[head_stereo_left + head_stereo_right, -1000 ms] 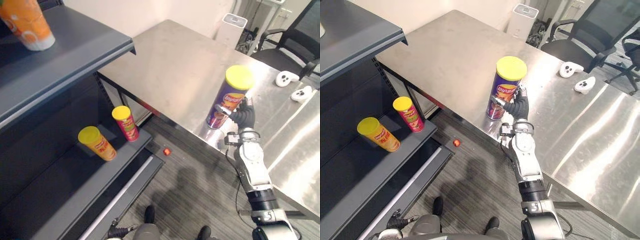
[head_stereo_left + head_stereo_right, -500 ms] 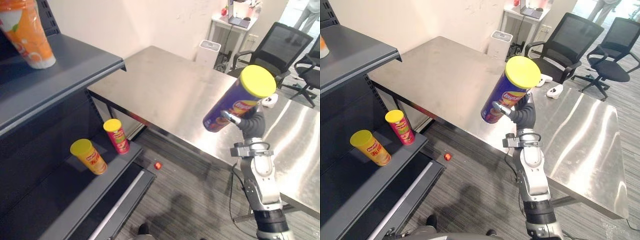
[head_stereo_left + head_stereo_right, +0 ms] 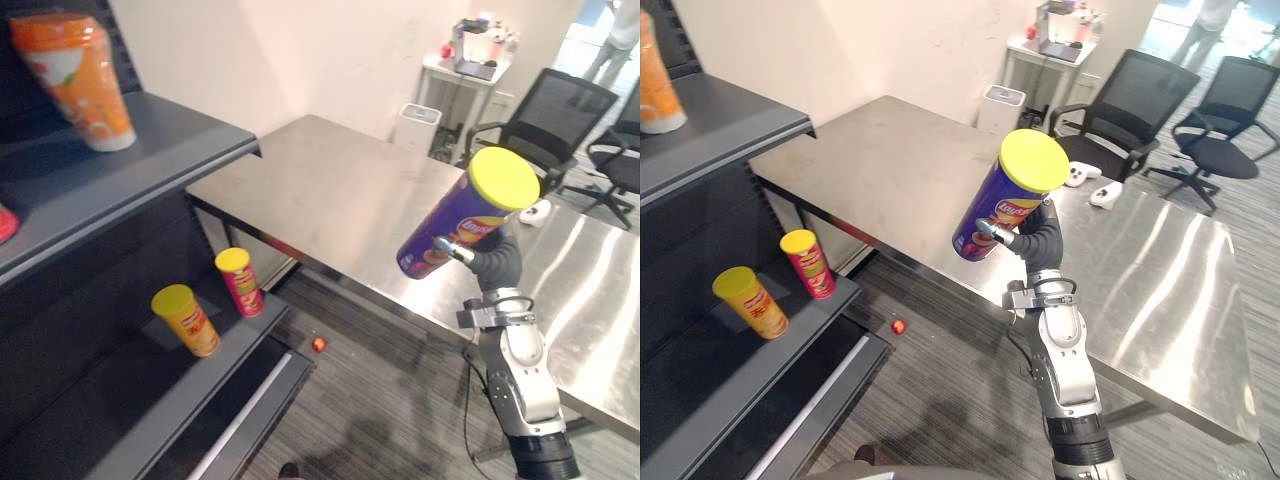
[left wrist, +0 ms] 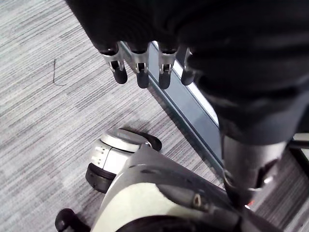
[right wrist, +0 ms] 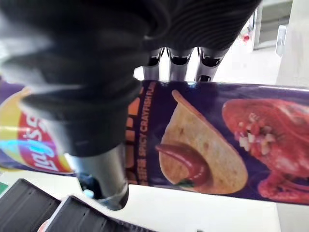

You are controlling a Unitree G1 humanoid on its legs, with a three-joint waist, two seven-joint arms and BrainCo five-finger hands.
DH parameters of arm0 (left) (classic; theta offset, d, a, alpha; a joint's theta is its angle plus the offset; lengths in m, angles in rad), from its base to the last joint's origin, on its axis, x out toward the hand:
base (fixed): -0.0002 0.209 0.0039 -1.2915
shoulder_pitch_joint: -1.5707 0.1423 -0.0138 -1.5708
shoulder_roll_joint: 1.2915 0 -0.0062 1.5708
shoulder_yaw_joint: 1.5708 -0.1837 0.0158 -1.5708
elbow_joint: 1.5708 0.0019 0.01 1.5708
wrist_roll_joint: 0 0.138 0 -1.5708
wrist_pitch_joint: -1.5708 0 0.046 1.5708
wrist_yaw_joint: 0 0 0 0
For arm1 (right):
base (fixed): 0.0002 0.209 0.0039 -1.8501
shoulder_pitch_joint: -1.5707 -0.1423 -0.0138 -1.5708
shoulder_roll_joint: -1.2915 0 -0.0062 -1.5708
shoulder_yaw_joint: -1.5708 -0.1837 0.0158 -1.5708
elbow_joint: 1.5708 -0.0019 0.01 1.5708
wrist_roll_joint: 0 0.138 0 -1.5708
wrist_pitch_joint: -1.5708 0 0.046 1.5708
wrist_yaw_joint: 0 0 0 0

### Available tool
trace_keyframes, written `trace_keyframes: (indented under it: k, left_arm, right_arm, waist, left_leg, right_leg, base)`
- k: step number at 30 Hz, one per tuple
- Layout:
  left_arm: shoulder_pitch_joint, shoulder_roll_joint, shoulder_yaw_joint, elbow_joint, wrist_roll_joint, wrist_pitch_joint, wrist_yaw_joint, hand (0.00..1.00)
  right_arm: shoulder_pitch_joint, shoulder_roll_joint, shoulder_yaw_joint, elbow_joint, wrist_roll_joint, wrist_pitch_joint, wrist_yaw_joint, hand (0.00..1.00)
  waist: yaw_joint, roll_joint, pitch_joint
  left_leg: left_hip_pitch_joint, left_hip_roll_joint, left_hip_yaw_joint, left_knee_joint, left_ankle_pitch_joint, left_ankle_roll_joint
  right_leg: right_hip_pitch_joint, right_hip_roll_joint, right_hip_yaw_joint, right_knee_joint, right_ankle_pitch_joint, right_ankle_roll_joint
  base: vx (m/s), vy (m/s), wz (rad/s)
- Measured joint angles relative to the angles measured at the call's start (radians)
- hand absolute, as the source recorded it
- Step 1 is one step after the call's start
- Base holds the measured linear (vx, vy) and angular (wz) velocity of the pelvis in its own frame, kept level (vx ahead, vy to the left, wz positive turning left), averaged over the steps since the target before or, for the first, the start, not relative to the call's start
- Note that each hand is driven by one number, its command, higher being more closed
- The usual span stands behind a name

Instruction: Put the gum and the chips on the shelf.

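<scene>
The chips can [image 3: 450,228], purple with a yellow lid, is in your right hand [image 3: 492,264]. The fingers [image 5: 176,67] wrap one side of the tube and the thumb crosses the other, so the grasp is closed round its lower half. The can is tilted, lid up and away from the shelf [image 3: 170,140], and it hangs clear of the steel table [image 3: 330,185] near the table's front edge, well apart from the shelving. Your left hand [image 4: 142,63] is idle, with relaxed fingers pointing down over the grey floor and nothing in it. I judge that you are in the carry step for the chips — picked up, not yet placed. The next move calls for a turn and reach to your left. It also calls for levelling the can upright before it meets a board, since a tilted tube set down on its rim may topple or roll. The lower board [image 3: 130,395] already holds a red can [image 3: 238,282] and, just beside it, a leaning orange can [image 3: 186,320]. Aim for the bare stretch beyond them and avoid squeezing the can in between. The upper board carries an orange tub [image 3: 75,65] toward the back and has room near its front. A small red thing [image 3: 319,344] lies on the floor by the shelf's foot — too small to tell whether it is the gum.
</scene>
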Motion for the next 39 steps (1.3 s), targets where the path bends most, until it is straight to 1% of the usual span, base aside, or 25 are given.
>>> trace_keyframes:
  k: [3,4,5,6,7,8,9,10,11,12,15,19,22,24,27,28,29,30,31,32,33,34,36,38,39]
  left_arm:
    - [-0.012,-0.017,-0.005,-0.013,0.000,0.002,0.002,0.00]
    - [-0.012,-0.032,-0.005,-0.031,0.001,0.003,0.007,0.00]
    - [-0.014,-0.036,-0.013,-0.031,0.001,0.005,0.010,0.00]
    - [-0.022,-0.034,-0.050,-0.030,0.001,0.009,0.018,0.00]
    - [-0.032,-0.028,-0.069,-0.029,0.003,0.009,0.027,0.00]
    - [-0.036,-0.032,-0.072,-0.031,0.001,0.008,0.030,0.00]
    - [-0.032,-0.048,-0.080,-0.031,0.001,0.010,0.039,0.00]
    - [0.006,-0.076,-0.107,-0.041,0.002,0.017,0.042,0.00]
    - [0.020,-0.088,-0.126,-0.053,0.002,0.021,0.046,0.00]
    - [0.044,-0.095,-0.162,-0.088,0.003,0.027,0.046,0.00]
    - [0.139,-0.097,-0.234,-0.220,0.001,0.036,0.031,0.00]
    - [0.188,-0.078,-0.311,-0.332,-0.003,0.051,-0.013,0.00]
    - [0.199,-0.035,-0.347,-0.366,-0.046,0.062,-0.039,0.00]
    - [0.209,-0.011,-0.379,-0.389,-0.071,0.068,-0.043,0.00]
    - [0.209,0.026,-0.425,-0.404,-0.080,0.084,-0.041,0.00]
    - [0.220,0.055,-0.443,-0.436,-0.086,0.086,-0.042,0.00]
    - [0.222,0.067,-0.449,-0.453,-0.094,0.086,-0.043,0.00]
    - [0.222,0.087,-0.460,-0.494,-0.109,0.087,-0.042,0.00]
    - [0.216,0.112,-0.486,-0.526,-0.110,0.086,-0.044,0.00]
    - [0.212,0.117,-0.498,-0.531,-0.118,0.085,-0.044,0.00]
    - [0.200,0.120,-0.513,-0.528,-0.119,0.082,-0.044,0.00]
    - [0.199,0.128,-0.517,-0.516,-0.132,0.081,-0.046,0.00]
    - [0.164,0.130,-0.492,-0.435,-0.148,0.058,-0.062,0.00]
    - [0.088,0.085,-0.369,-0.240,-0.141,0.034,-0.068,0.00]
    - [0.040,0.062,-0.279,-0.133,-0.090,0.035,-0.031,0.00]
  right_arm:
    - [-0.039,-0.001,0.017,0.047,-0.001,0.003,-0.003,1.00]
    - [-0.064,-0.004,0.019,0.061,-0.002,0.007,-0.007,1.00]
    - [-0.068,-0.005,0.017,0.060,-0.005,0.010,-0.012,1.00]
    - [-0.069,-0.005,0.006,0.061,-0.022,0.013,-0.026,1.00]
    - [-0.075,-0.012,-0.021,0.061,-0.038,0.018,-0.032,1.00]
    - [-0.085,-0.014,-0.041,0.063,-0.040,0.018,-0.031,1.00]
    - [-0.101,-0.031,-0.076,0.069,-0.052,0.023,-0.041,1.00]
    - [-0.101,-0.047,-0.098,0.067,-0.070,0.024,-0.055,1.00]
    - [-0.101,-0.049,-0.107,0.061,-0.076,0.024,-0.062,1.00]
    - [-0.098,-0.042,-0.128,0.058,-0.083,0.029,-0.073,1.00]
    - [-0.078,-0.007,-0.148,0.055,-0.122,0.046,-0.071,1.00]
    - [-0.080,-0.002,-0.187,0.022,-0.124,0.057,-0.072,1.00]
    - [-0.081,-0.001,-0.192,0.023,-0.155,0.066,-0.077,1.00]
    - [-0.081,-0.001,-0.184,0.024,-0.163,0.071,-0.080,1.00]
    - [-0.081,-0.003,-0.172,0.030,-0.181,0.075,-0.091,1.00]
    - [-0.081,-0.004,-0.170,0.029,-0.188,0.076,-0.093,1.00]
    - [-0.082,-0.006,-0.172,0.029,-0.188,0.076,-0.094,1.00]
    - [-0.078,-0.013,-0.187,0.030,-0.192,0.076,-0.093,1.00]
    - [-0.067,-0.014,-0.200,0.028,-0.198,0.077,-0.094,1.00]
    - [-0.062,-0.016,-0.199,0.024,-0.198,0.077,-0.094,1.00]
    - [-0.035,-0.026,-0.201,0.006,-0.198,0.077,-0.093,1.00]
    - [-0.003,-0.030,-0.207,-0.015,-0.197,0.077,-0.095,1.00]
    - [0.046,-0.033,-0.224,-0.055,-0.197,0.077,-0.102,1.00]
    - [0.072,-0.027,-0.224,-0.067,-0.197,0.077,-0.112,1.00]
    - [0.087,-0.012,-0.218,-0.067,-0.195,0.077,-0.111,1.00]
  waist:
    - [0.005,0.035,0.017]
    - [0.017,0.064,0.023]
    - [0.022,0.080,0.026]
    - [0.023,0.086,0.022]
    - [0.013,0.071,0.018]
    - [0.008,0.082,0.023]
    - [0.010,0.111,0.027]
    - [0.007,0.153,0.016]
    - [-0.005,0.169,0.016]
    - [0.004,0.179,0.020]
    - [0.003,0.167,0.016]
    - [-0.003,0.171,0.010]
    - [0.001,0.141,0.018]
    - [-0.001,0.129,0.018]
    - [-0.004,0.122,0.030]
    - [-0.005,0.099,0.047]
    - [-0.005,0.089,0.062]
    - [-0.018,0.086,0.083]
    - [-0.048,0.108,0.097]
    - [-0.063,0.116,0.102]
    - [-0.083,0.118,0.104]
    - [-0.093,0.120,0.106]
    - [-0.090,0.103,0.105]
    - [-0.091,0.091,0.111]
    - [-0.087,0.082,0.110]
  left_leg:
    - [-0.075,-0.001,-0.118,0.010,0.040,-0.013]
    - [-0.102,0.004,-0.140,-0.013,0.044,-0.002]
    - [-0.116,0.017,-0.107,-0.030,0.030,0.018]
    - [-0.140,0.035,0.042,-0.044,-0.045,0.176]
    - [-0.174,0.048,0.256,-0.023,-0.129,0.308]
    - [-0.197,0.075,0.388,0.036,-0.121,0.302]
    - [-0.193,0.119,0.597,0.168,-0.089,0.304]
    - [-0.129,0.116,0.687,0.211,-0.018,0.253]
    - [-0.115,0.098,0.695,0.173,0.002,0.204]
    - [-0.116,0.083,0.685,0.140,0.035,0.172]
    - [-0.108,0.057,0.671,0.096,0.061,0.155]
    - [-0.089,0.021,0.638,-0.028,0.074,0.139]
    - [-0.089,0.004,0.632,-0.040,0.073,0.139]
    - [-0.080,-0.012,0.630,-0.041,0.066,0.149]
    - [-0.048,-0.026,0.630,-0.019,0.008,0.162]
    - [-0.030,-0.048,0.626,-0.005,-0.021,0.162]
    - [-0.018,-0.060,0.613,0.000,-0.032,0.162]
    - [-0.004,-0.075,0.575,0.002,-0.050,0.181]
    - [-0.013,-0.069,0.509,-0.005,-0.053,0.183]
    - [-0.017,-0.067,0.469,-0.011,-0.053,0.183]
    - [-0.022,-0.073,0.408,-0.031,-0.053,0.183]
    - [-0.020,-0.090,0.377,-0.047,-0.046,0.173]
    - [-0.015,-0.138,0.330,-0.052,-0.036,0.161]
    - [-0.006,-0.183,0.312,-0.052,-0.028,0.155]
    - [-0.005,-0.204,0.288,-0.053,-0.026,0.157]
  right_leg:
    - [-0.009,0.001,-0.131,0.074,-0.060,-0.009]
    - [-0.020,0.001,-0.178,0.117,-0.087,-0.020]
    - [-0.016,0.006,-0.212,0.115,-0.089,-0.023]
    - [-0.011,0.016,-0.259,0.076,-0.080,-0.023]
    - [-0.002,0.027,-0.290,0.013,-0.068,-0.041]
    - [-0.001,0.011,-0.337,0.008,-0.069,-0.043]
    - [-0.001,-0.008,-0.399,0.042,-0.089,-0.045]
    - [0.008,-0.021,-0.430,0.064,-0.100,-0.033]
    - [0.015,-0.022,-0.451,0.067,-0.100,-0.026]
    - [0.016,-0.024,-0.473,0.067,-0.095,-0.016]
    - [0.031,-0.028,-0.504,0.069,-0.086,-0.002]
    - [0.029,-0.029,-0.540,0.085,-0.080,0.007]
    - [0.023,-0.049,-0.543,0.105,-0.077,0.011]
    - [0.023,-0.084,-0.546,0.153,-0.077,0.011]
    - [-0.004,-0.213,-0.533,0.398,-0.086,-0.004]
    - [-0.020,-0.295,-0.505,0.532,-0.080,-0.014]
    - [-0.030,-0.336,-0.475,0.599,-0.067,-0.059]
    - [-0.095,-0.384,-0.353,0.742,0.000,-0.248]
    - [-0.197,-0.294,-0.101,0.750,-0.073,-0.170]
    - [-0.225,-0.222,0.014,0.723,-0.107,-0.135]
    - [-0.267,-0.092,0.204,0.662,-0.155,-0.101]
    - [-0.283,-0.014,0.331,0.591,-0.179,-0.075]
    - [-0.281,0.035,0.438,0.476,-0.193,-0.048]
    - [-0.278,0.028,0.483,0.405,-0.187,-0.038]
    - [-0.277,0.019,0.466,0.354,-0.176,-0.025]
  base:
    - [-0.09,-0.085,1.36]
    - [-0.10,-0.052,1.03]
    - [-0.14,-0.082,1.47]
    - [-0.15,-0.105,1.94]
    - [-0.18,-0.072,2.06]
    - [-0.11,0.029,1.94]
    - [-0.02,0.144,1.45]
    - [0.06,0.151,1.30]
    - [0.04,0.107,0.96]
    - [-0.01,0.070,0.60]
    - [0.00,0.053,0.31]
    - [0.01,0.084,0.26]
    - [0.01,0.067,0.12]
    - [0.01,0.065,0.08]
    - [0.02,0.114,0.03]
    - [0.03,0.155,0.08]
    - [0.03,0.197,0.31]
    - [0.01,0.165,0.76]
    - [0.02,0.124,0.99]
    - [0.05,0.120,1.38]
    - [0.07,0.110,1.43]
    - [0.10,0.106,1.44]
    - [0.13,0.033,1.33]
    - [0.13,0.011,1.16]
    - [0.13,-0.012,0.87]
